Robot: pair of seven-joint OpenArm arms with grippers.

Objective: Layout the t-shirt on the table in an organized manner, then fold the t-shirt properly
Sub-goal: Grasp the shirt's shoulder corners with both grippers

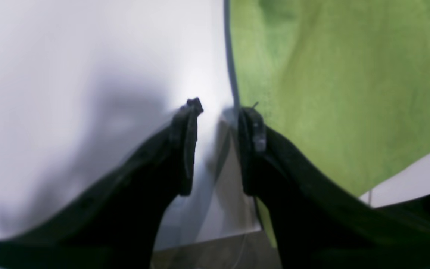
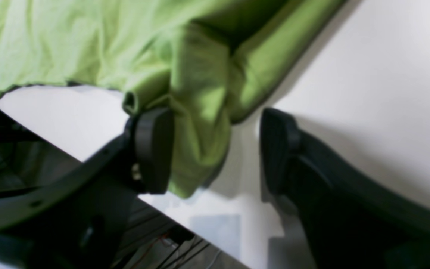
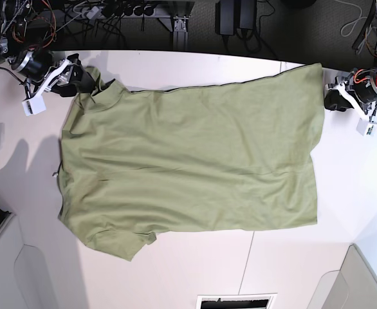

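The white counter (image 3: 195, 270) carries the olive-green t-shirt (image 3: 188, 161), which is spread almost flat with its long axis running from the counter's left side, where the neckline and sleeves are, to the right side, where the hem is. The right end effector (image 2: 215, 149) has its jaws wide apart around a bunched sleeve at the far left corner, one pad touching the cloth without clamping it. The left end effector (image 1: 218, 145) stands with its jaws apart, empty, just beside the hem corner at the far right edge, so each arm is near its own end of the shirt.
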